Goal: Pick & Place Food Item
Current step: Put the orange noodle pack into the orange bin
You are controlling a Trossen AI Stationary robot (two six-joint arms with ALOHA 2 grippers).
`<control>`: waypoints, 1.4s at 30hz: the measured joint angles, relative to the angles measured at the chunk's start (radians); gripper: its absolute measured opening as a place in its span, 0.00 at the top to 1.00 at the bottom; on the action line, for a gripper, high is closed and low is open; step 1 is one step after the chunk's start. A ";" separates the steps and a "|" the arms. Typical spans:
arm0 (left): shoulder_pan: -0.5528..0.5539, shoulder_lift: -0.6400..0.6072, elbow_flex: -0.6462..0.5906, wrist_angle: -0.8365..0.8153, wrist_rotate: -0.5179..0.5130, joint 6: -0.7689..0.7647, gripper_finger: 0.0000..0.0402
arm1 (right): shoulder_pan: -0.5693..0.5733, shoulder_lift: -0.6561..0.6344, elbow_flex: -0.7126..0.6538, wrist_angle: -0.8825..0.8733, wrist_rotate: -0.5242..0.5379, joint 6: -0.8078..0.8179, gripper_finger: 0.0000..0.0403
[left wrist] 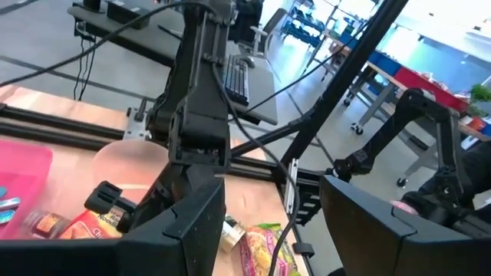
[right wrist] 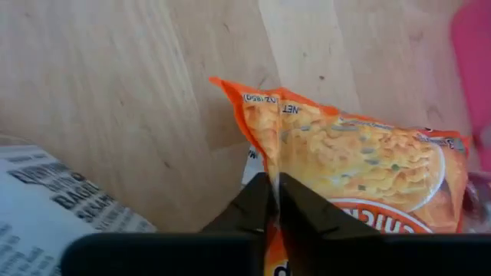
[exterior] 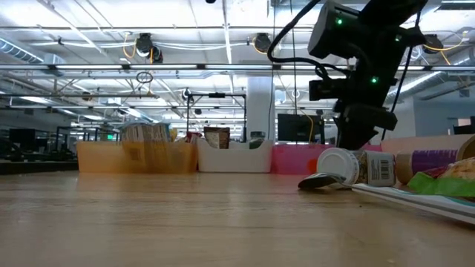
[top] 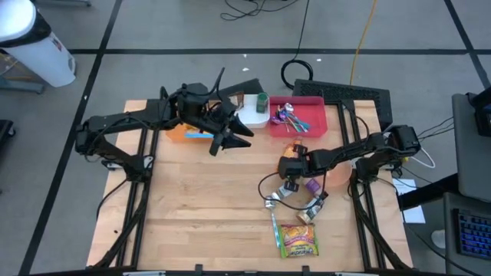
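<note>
1. I had the right tool (right wrist: 274, 201) low over the bench (top: 199, 199), its fingers pinched together on the edge of the orange noodle pack (right wrist: 360, 165). A thin edge was the only purchase a flat pack offered, which I judged was why it was gripped there.
2. The pack lay on the bench just in front of the pink tray (top: 296, 116), near the clutter on the right side: a purple tube (top: 312, 185), a spoon (top: 273, 204) and a yellow snack bag (top: 297, 239).
3. My left tool (top: 230, 140) hung above the bench near the back trays, fingers apart and holding nothing. I kept it there so it would be within the right arm's reach.
4. Along the back edge stood three containers. The orange bin (exterior: 135, 156) held what looked like packets. The white bin (exterior: 237, 158) held a brown packet and a green-lidded jar. The pink tray held coloured utensils.
5. I judged the pack was gripped but not yet lifted; I could not tell which container it was meant for.
</note>
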 joint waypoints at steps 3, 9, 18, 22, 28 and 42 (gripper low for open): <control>0.001 0.000 0.000 -0.017 0.000 0.010 0.44 | 0.000 0.000 0.017 -0.001 -0.002 -0.012 0.98; 0.001 0.000 0.000 -0.041 -0.008 0.017 0.44 | 0.000 0.000 0.123 -0.053 -0.017 -0.105 1.00; 0.001 0.000 0.000 -0.041 -0.008 0.014 0.44 | -0.071 0.000 0.368 -0.072 -0.268 -0.191 1.00; 0.001 0.000 0.000 -0.041 -0.004 -0.007 0.44 | -0.127 0.000 0.443 -0.076 -0.399 -0.209 1.00; -0.012 0.000 0.000 -0.047 0.017 -0.045 0.44 | -0.212 -0.024 0.499 -0.050 -0.604 -0.205 1.00; -0.134 0.025 0.000 -0.153 -0.148 -0.012 0.44 | -0.320 -0.058 0.505 0.161 -0.873 -0.087 1.00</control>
